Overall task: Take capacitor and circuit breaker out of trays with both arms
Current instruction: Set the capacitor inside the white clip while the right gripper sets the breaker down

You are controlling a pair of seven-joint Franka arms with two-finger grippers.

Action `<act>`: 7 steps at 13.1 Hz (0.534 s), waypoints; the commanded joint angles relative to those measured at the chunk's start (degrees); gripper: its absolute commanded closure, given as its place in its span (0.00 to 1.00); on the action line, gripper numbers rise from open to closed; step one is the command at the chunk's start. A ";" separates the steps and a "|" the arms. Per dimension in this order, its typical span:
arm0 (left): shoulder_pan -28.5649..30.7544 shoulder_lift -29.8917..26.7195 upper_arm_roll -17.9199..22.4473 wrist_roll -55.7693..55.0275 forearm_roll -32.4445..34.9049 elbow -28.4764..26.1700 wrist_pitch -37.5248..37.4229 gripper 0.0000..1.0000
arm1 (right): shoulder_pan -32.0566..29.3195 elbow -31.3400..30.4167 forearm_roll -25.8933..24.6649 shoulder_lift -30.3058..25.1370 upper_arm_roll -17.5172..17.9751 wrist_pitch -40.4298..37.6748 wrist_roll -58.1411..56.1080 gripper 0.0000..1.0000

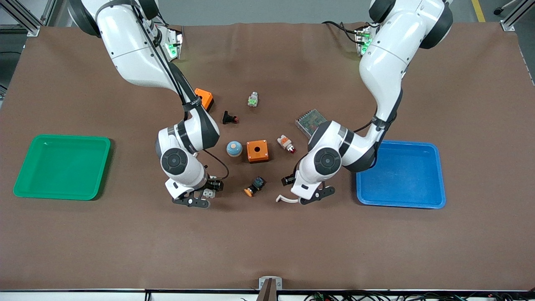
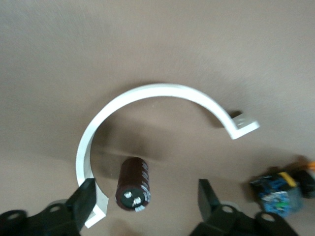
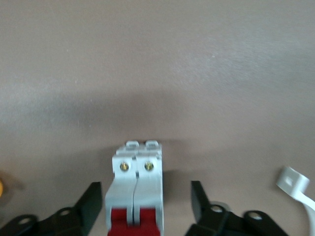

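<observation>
My left gripper (image 2: 145, 199) is low over the brown table (image 1: 267, 242), its jaws spread wide with the capacitor (image 2: 133, 184) standing between them, touching neither finger (image 2: 84, 196). The capacitor stands upright with its terminal end facing up, partly inside the curve of a white clamp ring (image 2: 147, 96) that rests on the table around it. In the front view that ring (image 1: 287, 199) shows just beside my left gripper (image 1: 307, 196); the capacitor itself is hidden there. Taking the orange box (image 1: 257, 151) as landmark, this gripper is nearer the front camera than the box and toward the blue tray (image 1: 401, 174).

My right gripper (image 1: 199, 198) is also low over the table, nearer the front camera than the orange box and toward the green tray (image 1: 62, 166). Its jaws stand wide, and the breaker (image 3: 135, 191) sits between them with a gap on each side, red levers toward my wrist. In the front view the breaker (image 1: 208, 193) shows as a pale block at my fingertips.

The black-blue button (image 1: 255, 185) lies on the table between my two grippers, just nearer the front camera than the box.
</observation>
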 commanded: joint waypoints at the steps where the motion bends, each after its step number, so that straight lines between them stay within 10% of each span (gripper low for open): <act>1: 3.42 -7.33 0.24 -0.38 -0.46 -1.17 -6.67 0.01 | -2.05 9.85 -0.19 -0.34 -0.27 -13.36 -1.07 0.00; 7: 14.75 -26.31 -0.03 22.25 -0.45 -7.75 -27.41 0.01 | -10.84 11.03 -0.19 -11.49 -1.67 -30.24 -17.32 0.00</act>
